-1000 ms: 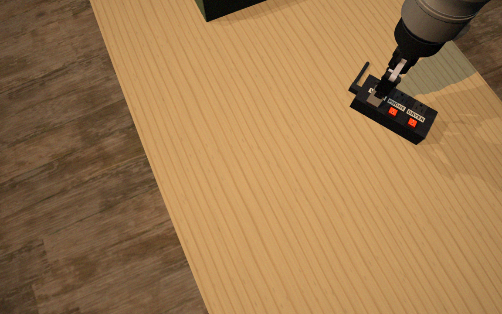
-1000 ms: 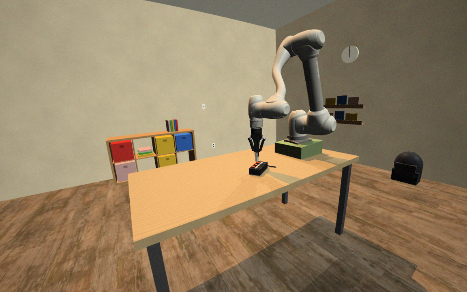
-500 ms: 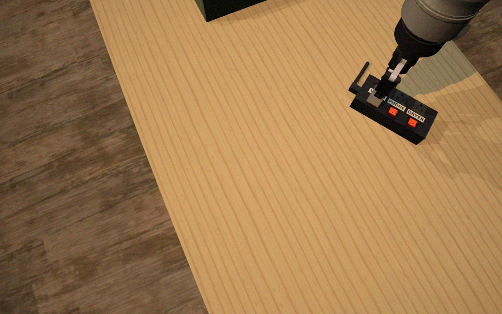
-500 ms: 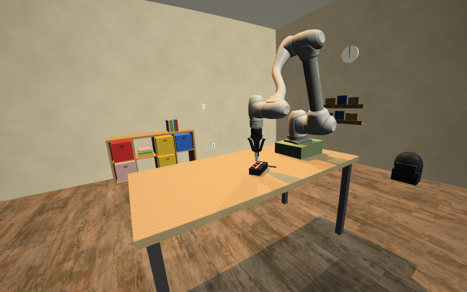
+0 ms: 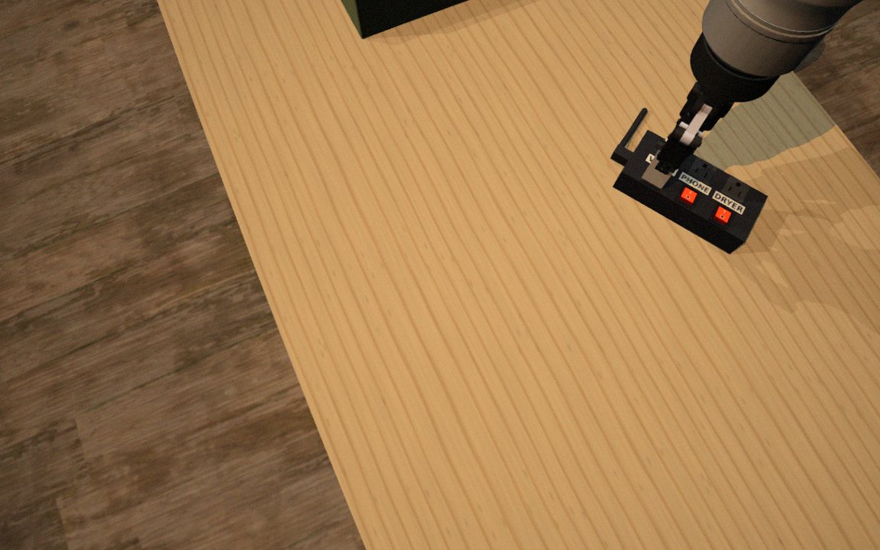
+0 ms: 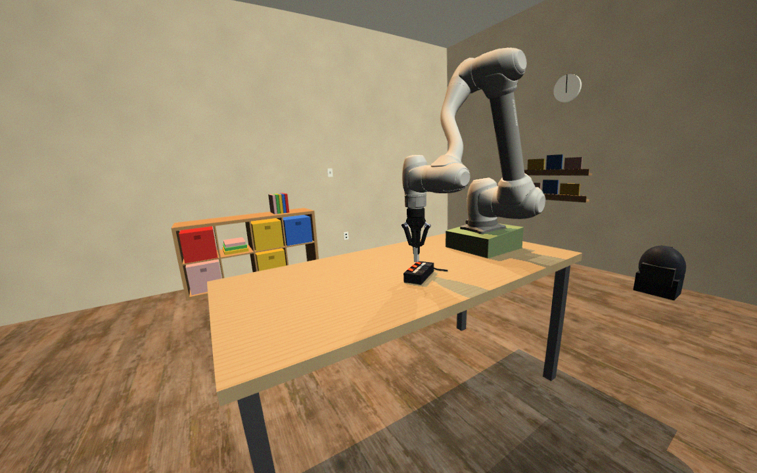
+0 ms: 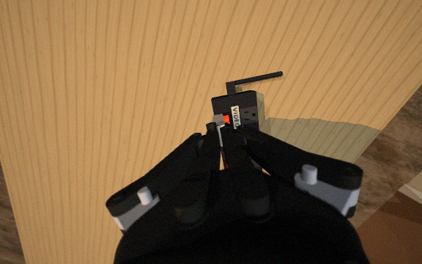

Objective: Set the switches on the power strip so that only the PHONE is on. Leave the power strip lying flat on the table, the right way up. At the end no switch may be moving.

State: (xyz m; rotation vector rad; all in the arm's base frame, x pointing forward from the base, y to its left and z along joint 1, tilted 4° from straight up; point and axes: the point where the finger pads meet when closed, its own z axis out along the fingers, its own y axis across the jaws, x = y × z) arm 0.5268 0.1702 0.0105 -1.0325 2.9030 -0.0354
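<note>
The power strip [image 5: 693, 198] is lying flat on the worktop [image 5: 470, 341] at the upper right of the top view. The gripper [image 5: 661, 166] is coming down from the upper right, its jaws closed together over the strip's left end, beside the PHONE label [image 5: 693, 183], with the DRYER label [image 5: 728, 202] lying further right.

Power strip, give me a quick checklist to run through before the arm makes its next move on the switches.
1. Power strip flat on the table, right way up: ok.
2. Gripper shut and empty, tips over the VIDEO end: ok.
3. VIDEO switch off: cannot tell, mostly hidden behind the fingertips.
4. PHONE switch on: cannot tell, it shows red like its neighbour.
5. DRYER switch off: cannot tell, it looks the same as PHONE.
6. Cord out of the gripper's way: ok.
</note>
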